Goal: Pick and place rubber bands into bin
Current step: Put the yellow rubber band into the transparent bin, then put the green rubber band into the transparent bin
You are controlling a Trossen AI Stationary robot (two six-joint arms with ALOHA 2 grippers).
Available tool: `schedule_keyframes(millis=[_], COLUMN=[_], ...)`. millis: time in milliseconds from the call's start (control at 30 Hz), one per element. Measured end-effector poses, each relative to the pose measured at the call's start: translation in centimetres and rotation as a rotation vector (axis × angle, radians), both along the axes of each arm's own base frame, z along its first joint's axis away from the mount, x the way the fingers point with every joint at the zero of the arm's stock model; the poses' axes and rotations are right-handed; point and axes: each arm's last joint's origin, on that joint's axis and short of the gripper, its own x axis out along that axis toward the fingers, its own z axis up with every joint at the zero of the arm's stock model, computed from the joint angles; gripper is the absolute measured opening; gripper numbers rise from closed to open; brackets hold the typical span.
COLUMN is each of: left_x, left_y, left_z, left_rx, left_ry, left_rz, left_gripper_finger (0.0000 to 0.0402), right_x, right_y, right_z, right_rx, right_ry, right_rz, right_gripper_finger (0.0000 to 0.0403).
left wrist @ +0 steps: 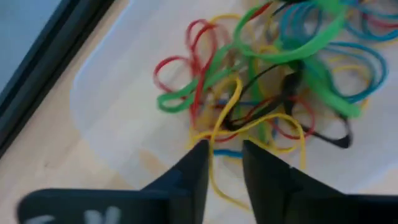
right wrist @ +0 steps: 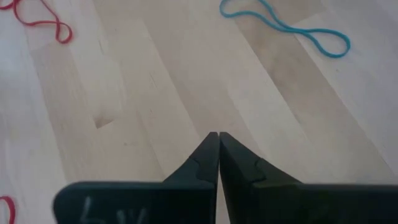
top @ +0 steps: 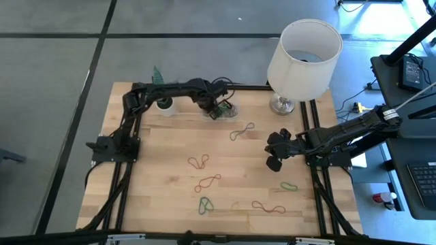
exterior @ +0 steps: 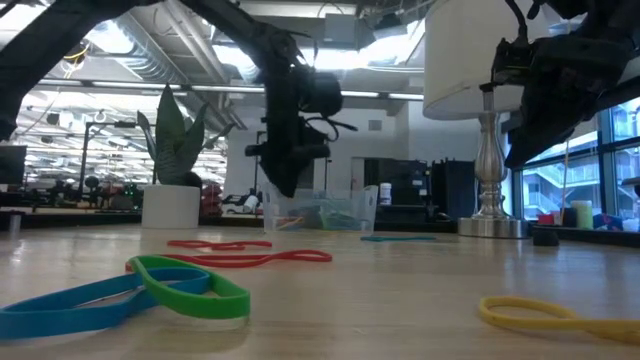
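The bin (top: 227, 109), a clear shallow tray, stands at the table's far middle and holds a tangle of rubber bands (left wrist: 273, 81) in green, red, yellow, blue and black. My left gripper (left wrist: 225, 165) hangs over the bin, pointing down, fingers open, with a yellow band (left wrist: 217, 124) running between them. More rubber bands lie flat on the wood: a teal one (top: 242, 131), red ones (top: 199, 162) (top: 208, 182), a green one overlapping a blue one (top: 205, 204). My right gripper (right wrist: 218, 140) hovers shut above bare wood near the right edge (top: 274, 155). My left gripper stands open over the bin, from above, with a strand of the yellow band (left wrist: 214, 177) passing between its fingertips. I cannot tell whether either finger touches it. The rest of that band lies on the heap in the bin.
A lamp with a white shade (top: 303, 54) stands at the far right corner, right of the bin. A small white plant pot (top: 165, 104) sits to the bin's left. A green band (top: 289, 186) and a red one (top: 268, 207) lie near the front right.
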Motion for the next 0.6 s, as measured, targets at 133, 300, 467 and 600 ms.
schedule_keyframes(millis=[133,300,467,600], left_x=[-0.5,-0.6,-1.5,-2.3], left_y=[0.0,-0.1,-1.1,-3.2], left_z=[0.9,4.4,8.0,10.4], left_rx=[-0.003,0.032,0.055,0.056], left_ry=[-0.005,-0.105,-0.201,-0.259], left_rz=[0.007,0.001,0.002,-0.096], left_gripper_finger=[0.0134,0.0171,0.0180,0.0159], right_x=[0.0,0.0,0.0,0.0], right_y=[0.0,0.0,0.0,0.0], right_z=[0.0,0.0,0.0,0.0], right_rx=[0.000,0.000,0.003,0.022], right_ry=[0.000,0.000,-0.001,-0.003], right_rz=[0.000,0.000,-0.004,-0.018], right_gripper_finger=[0.0016,0.0016,0.0017,0.0014])
